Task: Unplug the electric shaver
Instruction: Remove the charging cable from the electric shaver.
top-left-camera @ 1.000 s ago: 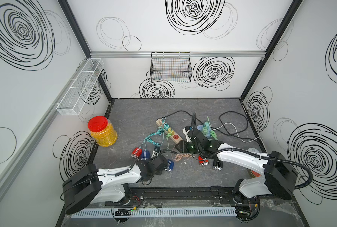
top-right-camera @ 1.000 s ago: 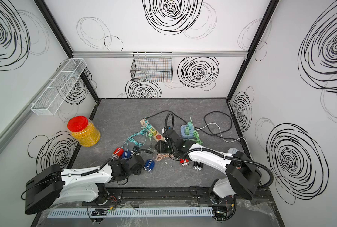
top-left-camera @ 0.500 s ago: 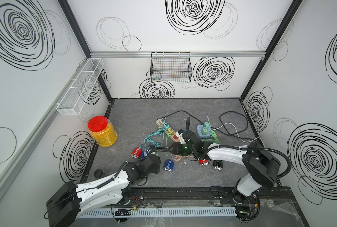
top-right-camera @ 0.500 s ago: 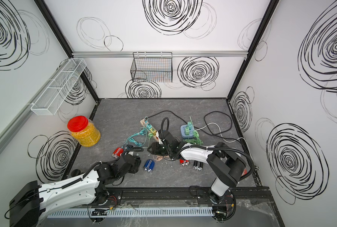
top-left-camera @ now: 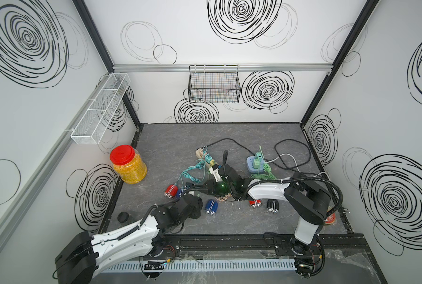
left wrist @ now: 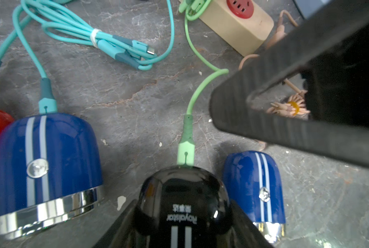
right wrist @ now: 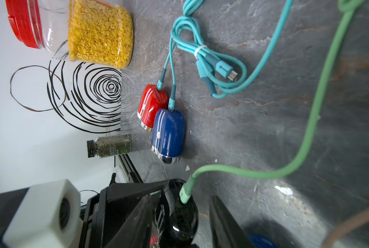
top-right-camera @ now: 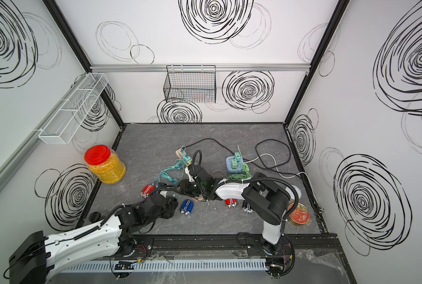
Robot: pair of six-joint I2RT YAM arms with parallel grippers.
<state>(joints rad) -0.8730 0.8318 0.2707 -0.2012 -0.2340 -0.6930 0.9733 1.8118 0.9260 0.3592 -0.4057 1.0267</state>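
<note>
We grip the black shaver [left wrist: 182, 199], green plug [left wrist: 185, 150] seated.
Left jaws clasp it, head cut off; right jaws released.

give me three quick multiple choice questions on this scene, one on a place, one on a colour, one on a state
1. Where on the table is the red-lidded jar? A left side; B middle; C right side.
2. The cable running into the black shaver is: A white; B green; C red.
3. Its plug is: A seated in the shaver; B pulled free; C lying beside the jar.

Answers: A, both top views show the jar far left; B, the left wrist view shows a green cord; A, the plug meets the shaver's end with no gap.
</note>
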